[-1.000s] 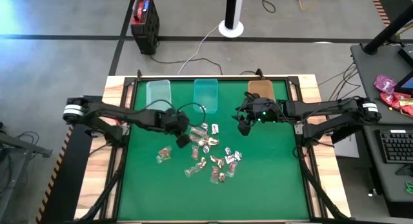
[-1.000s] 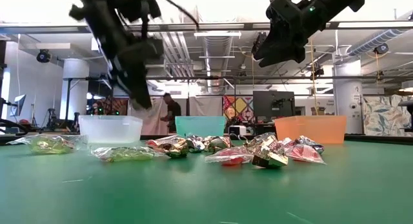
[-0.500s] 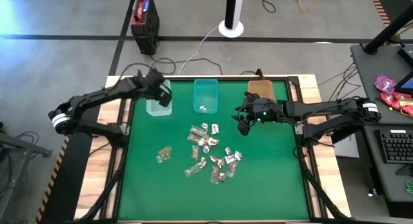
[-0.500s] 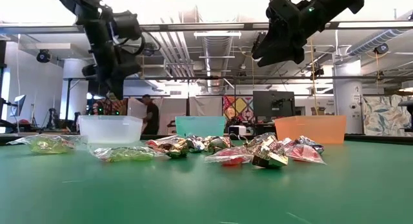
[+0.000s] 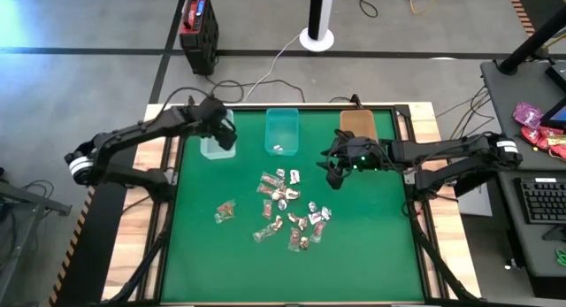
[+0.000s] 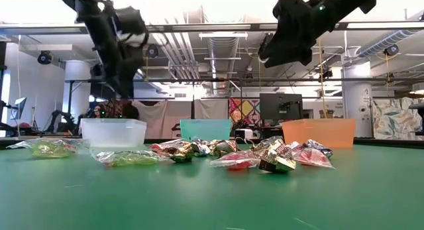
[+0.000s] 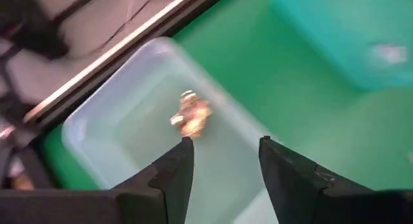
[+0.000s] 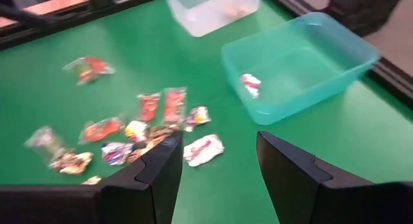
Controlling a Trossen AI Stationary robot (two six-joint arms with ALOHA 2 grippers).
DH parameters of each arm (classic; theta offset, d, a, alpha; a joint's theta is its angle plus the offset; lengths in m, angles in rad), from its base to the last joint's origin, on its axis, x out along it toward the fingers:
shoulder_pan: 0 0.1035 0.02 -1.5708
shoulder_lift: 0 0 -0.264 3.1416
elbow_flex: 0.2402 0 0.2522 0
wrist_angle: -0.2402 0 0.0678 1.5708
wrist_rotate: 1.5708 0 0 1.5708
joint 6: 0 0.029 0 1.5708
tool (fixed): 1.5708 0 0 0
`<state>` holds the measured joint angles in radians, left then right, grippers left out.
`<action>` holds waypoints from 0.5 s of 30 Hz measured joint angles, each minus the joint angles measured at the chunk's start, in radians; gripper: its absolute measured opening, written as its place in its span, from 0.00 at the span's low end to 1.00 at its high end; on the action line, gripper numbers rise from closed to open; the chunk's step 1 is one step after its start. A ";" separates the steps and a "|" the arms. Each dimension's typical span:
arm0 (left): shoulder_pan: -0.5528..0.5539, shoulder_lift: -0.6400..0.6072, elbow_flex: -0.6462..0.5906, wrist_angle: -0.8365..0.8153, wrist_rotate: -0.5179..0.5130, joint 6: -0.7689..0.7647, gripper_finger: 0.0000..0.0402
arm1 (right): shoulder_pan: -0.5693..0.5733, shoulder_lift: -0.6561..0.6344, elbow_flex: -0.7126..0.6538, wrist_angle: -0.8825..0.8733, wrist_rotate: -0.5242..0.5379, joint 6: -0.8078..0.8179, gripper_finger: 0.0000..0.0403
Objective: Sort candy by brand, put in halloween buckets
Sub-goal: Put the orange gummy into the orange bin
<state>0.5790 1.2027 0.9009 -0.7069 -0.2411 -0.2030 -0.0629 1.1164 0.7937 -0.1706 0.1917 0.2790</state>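
Left hand (image 7: 222, 150) open, empty, above clear bin (image 7: 116, 146); gold candy (image 7: 191, 115) just beyond its fingertips, inside; right hand (image 8: 216, 153) open, idle.

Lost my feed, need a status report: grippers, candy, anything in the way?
Left gripper open over clear-green bin, gold candy inside. Right gripper open, empty, right of candy pile. One white candy in teal bin. Nothing in the way.

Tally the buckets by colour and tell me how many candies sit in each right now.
Pale clear bucket: 1, holding 1 gold candy
Teal bucket: 1, holding 1 white candy
Orange bucket: 1, empty
Total: 3 buckets, 2 candies visible inside
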 joint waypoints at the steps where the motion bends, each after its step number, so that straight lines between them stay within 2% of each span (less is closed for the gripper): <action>1: -0.042 -0.017 -0.002 0.021 0.004 0.001 0.40 | 0.013 0.000 0.000 0.006 0.000 -0.001 0.47; 6: -0.344 -0.099 -0.044 0.163 0.090 0.065 0.39 | 0.092 0.000 0.000 0.071 0.014 -0.052 0.47; 9: -0.547 -0.111 -0.102 0.256 0.102 0.144 0.39 | 0.115 0.000 0.000 0.074 0.031 -0.069 0.47; 12: -0.717 -0.084 -0.190 0.407 0.050 0.195 0.39 | 0.124 0.001 0.000 0.074 0.051 -0.069 0.47; 15: -0.795 -0.031 -0.262 0.606 -0.068 0.199 0.39 | 0.124 0.014 0.000 0.081 0.065 -0.057 0.47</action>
<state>-0.2164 1.1719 0.6387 -0.1011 -0.3091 -0.0042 0.0612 1.1306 0.7937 -0.0896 0.2569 0.2220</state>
